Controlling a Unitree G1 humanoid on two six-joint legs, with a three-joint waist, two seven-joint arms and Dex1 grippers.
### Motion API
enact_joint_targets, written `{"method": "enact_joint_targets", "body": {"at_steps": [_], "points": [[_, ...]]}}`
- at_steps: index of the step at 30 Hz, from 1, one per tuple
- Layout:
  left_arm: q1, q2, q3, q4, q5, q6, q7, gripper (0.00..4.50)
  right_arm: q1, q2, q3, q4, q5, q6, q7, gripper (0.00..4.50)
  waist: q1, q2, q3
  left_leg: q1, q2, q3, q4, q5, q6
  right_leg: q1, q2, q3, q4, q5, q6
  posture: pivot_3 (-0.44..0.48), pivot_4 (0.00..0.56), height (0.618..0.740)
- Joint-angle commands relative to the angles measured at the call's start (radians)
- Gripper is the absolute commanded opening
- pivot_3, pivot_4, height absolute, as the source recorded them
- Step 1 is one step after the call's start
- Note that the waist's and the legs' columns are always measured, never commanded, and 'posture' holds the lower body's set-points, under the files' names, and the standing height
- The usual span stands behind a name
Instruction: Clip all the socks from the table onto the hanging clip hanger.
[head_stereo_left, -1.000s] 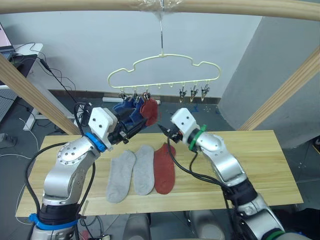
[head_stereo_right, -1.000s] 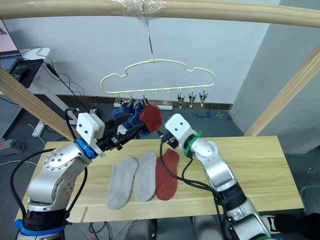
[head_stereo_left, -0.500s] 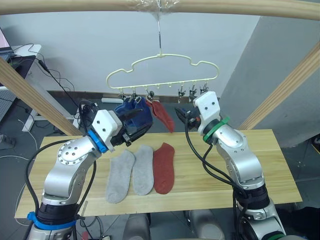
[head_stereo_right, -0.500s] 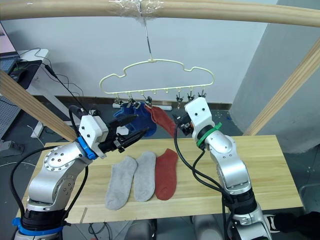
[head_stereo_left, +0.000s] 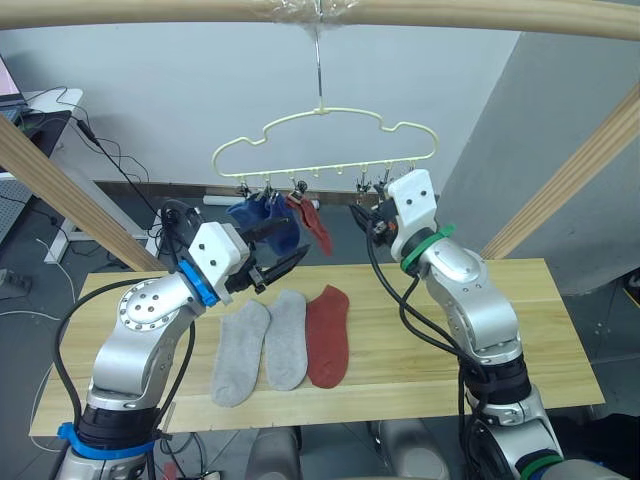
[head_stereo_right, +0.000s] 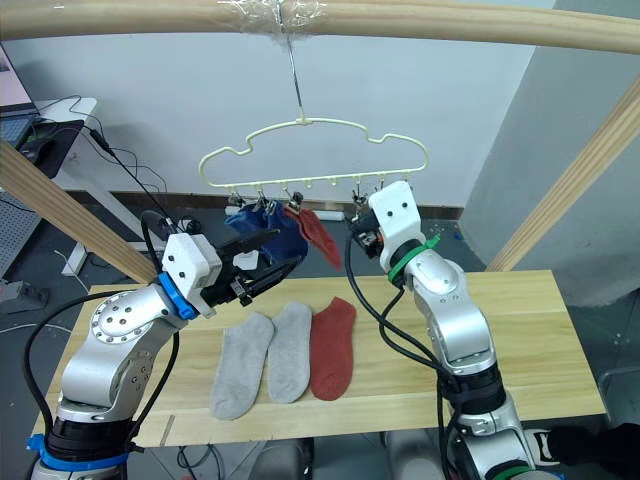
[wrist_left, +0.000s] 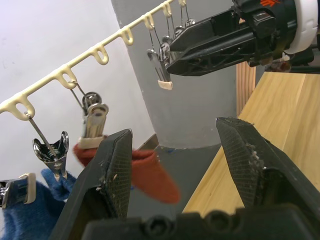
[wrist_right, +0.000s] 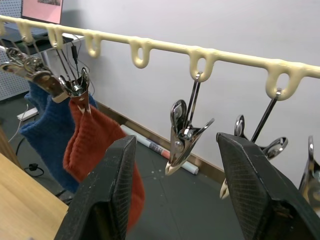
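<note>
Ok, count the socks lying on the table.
3. Two light grey socks lie side by side, one at the robot's left and one in the middle, with a rust red sock at the right. All rest on the table; none seems hidden.

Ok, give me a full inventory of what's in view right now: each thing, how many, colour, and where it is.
blue socks: two, blue, hanging from the leftmost clips of the clip hanger.
hanging red sock: one, rust red, on the third clip from the left.
grey socks: two, light grey, flat side by side on the table.
red sock on table: one, rust red, lying right of the grey pair.
clip hanger: one, pale yellow, hooked on the wooden rail.
free clips: three, grey metal, on the hanger's right half.
wooden rail: one, pale wood, overhead.
table: one, light wood.
left gripper: open, below the hung socks.
right gripper: open, at the free clips.
</note>
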Motion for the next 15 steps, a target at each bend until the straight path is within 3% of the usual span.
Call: {"method": "enact_joint_targets", "body": {"at_steps": [1, 15], "points": [[-0.014, -0.01, -0.006, -0.016, 0.005, -0.023, 0.003, 2.97, -0.03, 0.013, -0.017, 0.002, 0.017, -0.004, -0.022, 2.67, 0.0, 0.0, 0.0, 0.0, 0.0, 0.0, 0.0, 0.0, 0.0, 0.0, 0.0, 0.0, 0.0, 0.0, 0.0, -0.121, 0.22, 0.74], [-0.017, -0.025, -0.017, -0.012, 0.019, -0.029, 0.005, 2.97, -0.094, 0.04, 0.002, 0.085, 0.046, -0.042, -0.019, 2.67, 0.0, 0.0, 0.0, 0.0, 0.0, 0.0, 0.0, 0.0, 0.0, 0.0, 0.0, 0.0, 0.0, 0.0, 0.0, -0.112, 0.217, 0.74]]}}
